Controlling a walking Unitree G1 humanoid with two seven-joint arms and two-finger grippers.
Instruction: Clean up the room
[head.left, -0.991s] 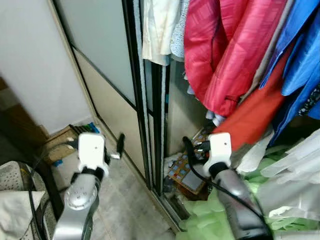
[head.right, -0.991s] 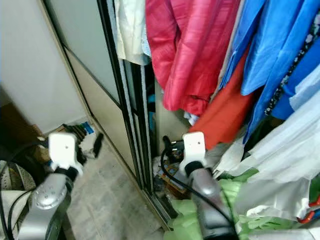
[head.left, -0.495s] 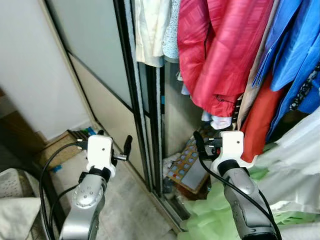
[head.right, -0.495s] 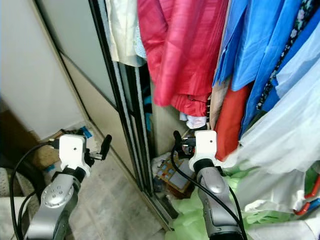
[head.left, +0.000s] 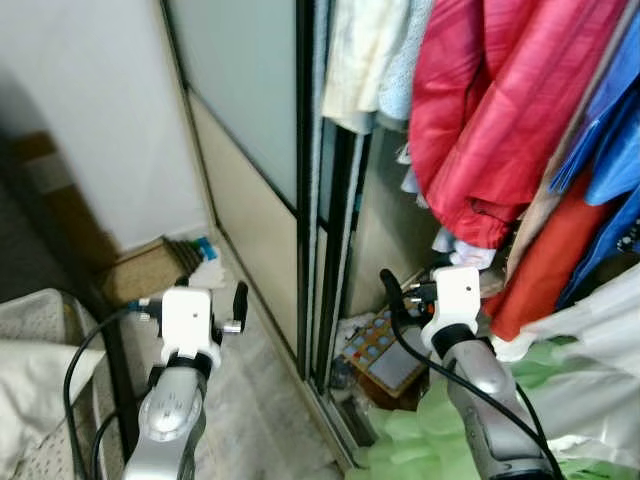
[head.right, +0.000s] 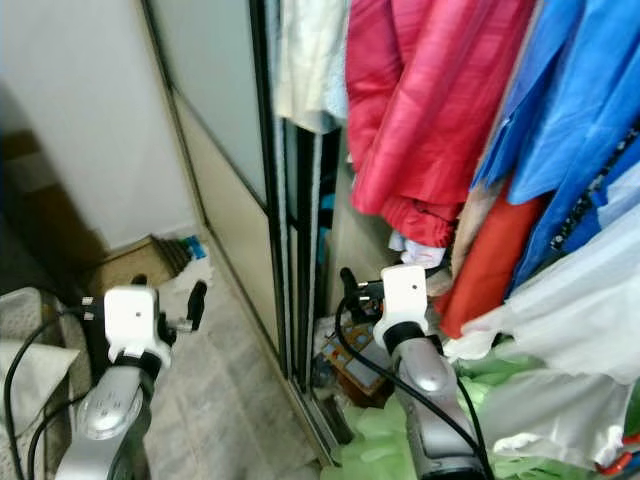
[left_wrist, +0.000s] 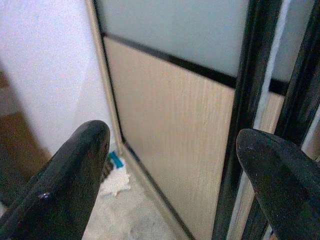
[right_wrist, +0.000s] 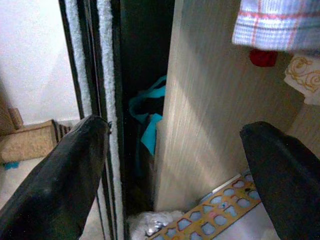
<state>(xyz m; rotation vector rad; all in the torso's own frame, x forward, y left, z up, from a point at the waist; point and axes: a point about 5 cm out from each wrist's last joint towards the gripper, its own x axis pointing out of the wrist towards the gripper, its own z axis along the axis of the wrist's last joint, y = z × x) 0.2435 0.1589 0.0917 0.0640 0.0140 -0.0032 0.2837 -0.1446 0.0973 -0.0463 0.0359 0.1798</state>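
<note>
Left eye view: sliding wardrobe door (head.left: 250, 150) is standing ahead of the left hand (head.left: 205, 298), red jacket (head.left: 500, 110) is hanging above the right hand (head.left: 412, 293); both hands are hovering open, gripping nothing, puzzle board (head.left: 385, 345) lying just below the right.

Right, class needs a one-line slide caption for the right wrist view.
Open right gripper faces the wardrobe's wooden side panel, with a shape-puzzle board on the floor below.

Floor: we saw pale tiled floor (head.left: 250, 400) beside the sliding wardrobe door (head.left: 250, 190).
By the wall: a flat cardboard piece (head.left: 150, 272) lay there.
Wardrobe bottom: a shape-cutout puzzle board (head.left: 380, 345) and light green fabric (head.left: 420, 440) lay inside.
</note>
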